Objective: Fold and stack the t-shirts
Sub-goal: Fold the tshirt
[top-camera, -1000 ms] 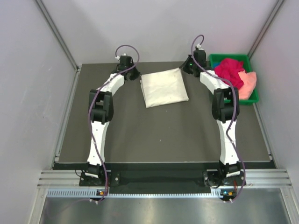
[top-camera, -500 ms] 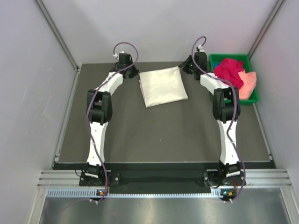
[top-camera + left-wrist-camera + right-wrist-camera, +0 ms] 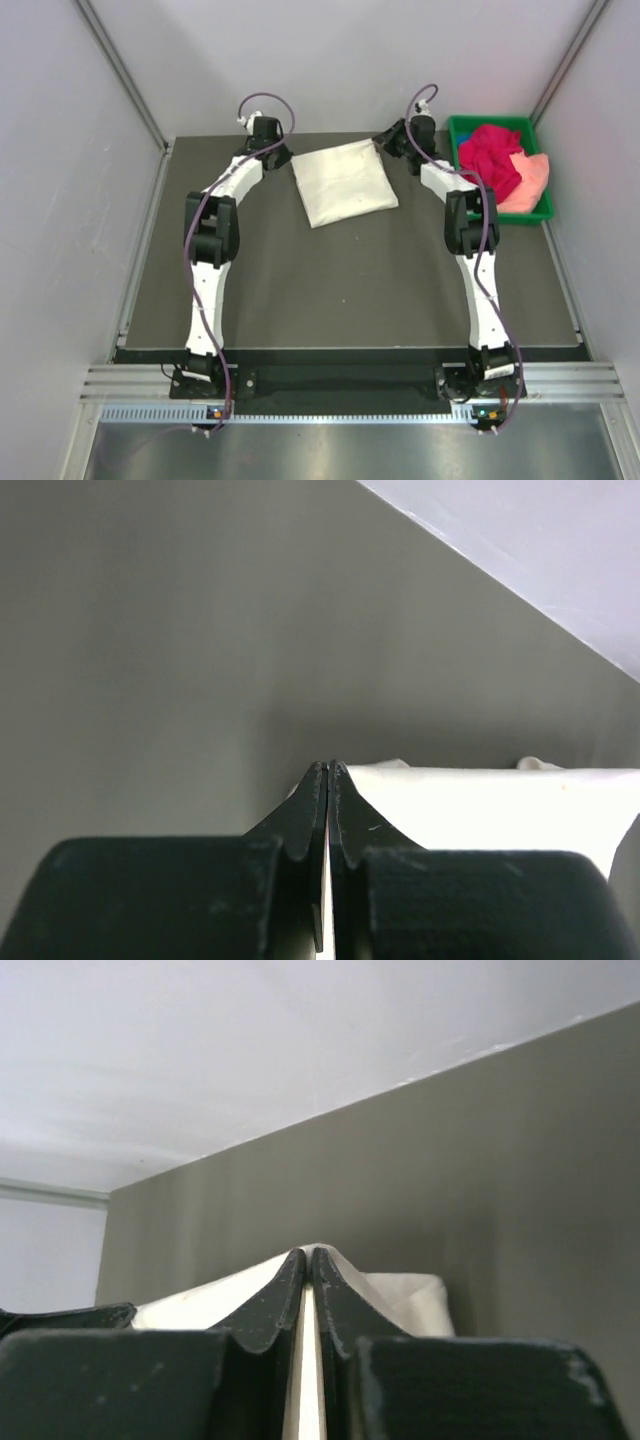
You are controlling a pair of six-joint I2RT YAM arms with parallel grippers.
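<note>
The cream-white t-shirt lies folded into a rectangle at the far middle of the table. My left gripper is shut on its far left corner, and the cloth shows beside my tips. My right gripper is shut on its far right corner, and the cloth drapes around my tips. The magenta-red t-shirt and the peach-pink t-shirt lie crumpled in the green tray.
The green tray stands at the far right corner, close to the right arm's elbow. Grey walls close in the table at the back and both sides. The dark table surface runs from the shirt to the arm bases.
Both grippers have moved a little left and toward the back wall, and the cream-white shirt has shifted with them. The shirts in the tray have not moved.
</note>
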